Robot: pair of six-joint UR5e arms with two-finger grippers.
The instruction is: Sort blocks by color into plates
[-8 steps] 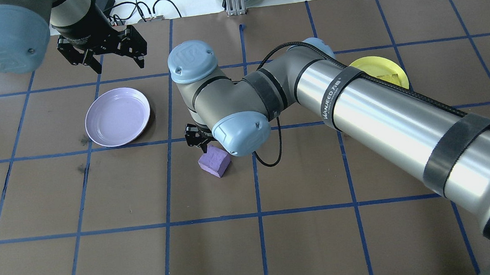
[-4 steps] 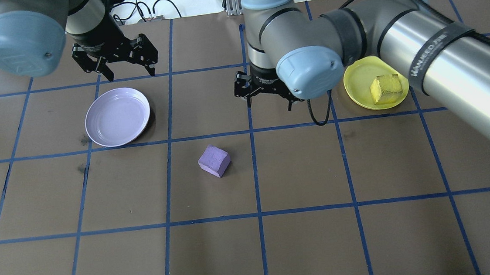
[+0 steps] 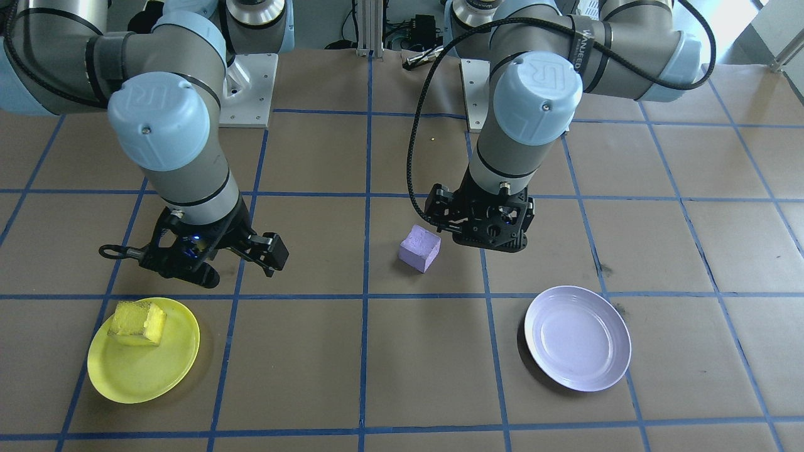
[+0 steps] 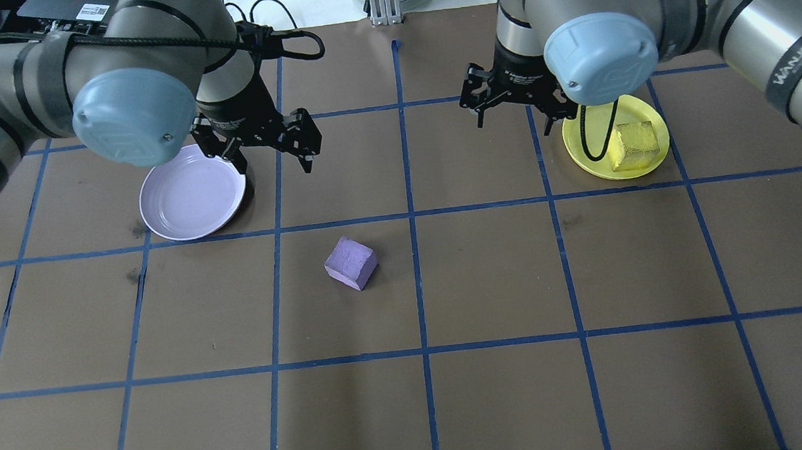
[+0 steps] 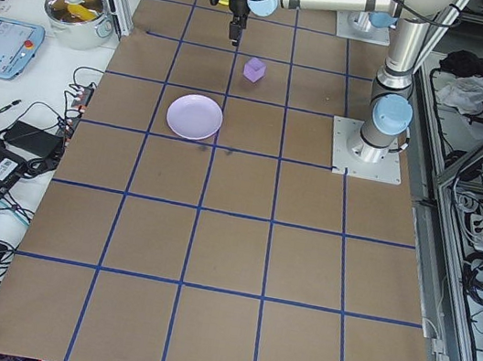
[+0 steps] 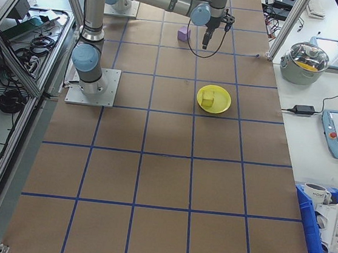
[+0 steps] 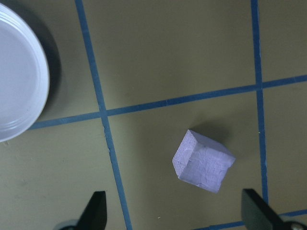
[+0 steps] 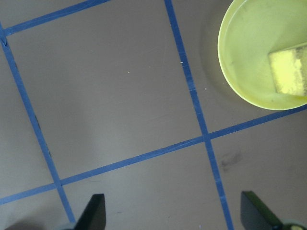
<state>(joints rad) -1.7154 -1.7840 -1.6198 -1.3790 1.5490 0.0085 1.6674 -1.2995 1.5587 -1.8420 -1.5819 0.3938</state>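
Hovering above the table with fingers spread and nothing between them, the left gripper point(image 4: 266, 144) hangs beside the lavender plate point(image 4: 192, 192), while the right gripper point(image 4: 512, 105), jaws likewise apart and empty, hangs just beside the yellow plate point(image 4: 593, 160). Two blocks, two plates: the purple block point(image 4: 351, 262) lies on the brown paper-covered table point(image 4: 500, 389) gridded with blue tape, nearer than both plates; the yellow block point(image 4: 635, 143) sits in the yellow plate. Cables and equipment line the far edge.

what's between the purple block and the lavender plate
Nothing but bare brown table and a blue tape line. The overhead view shows the purple block apart from the lavender plate; the left wrist view agrees.
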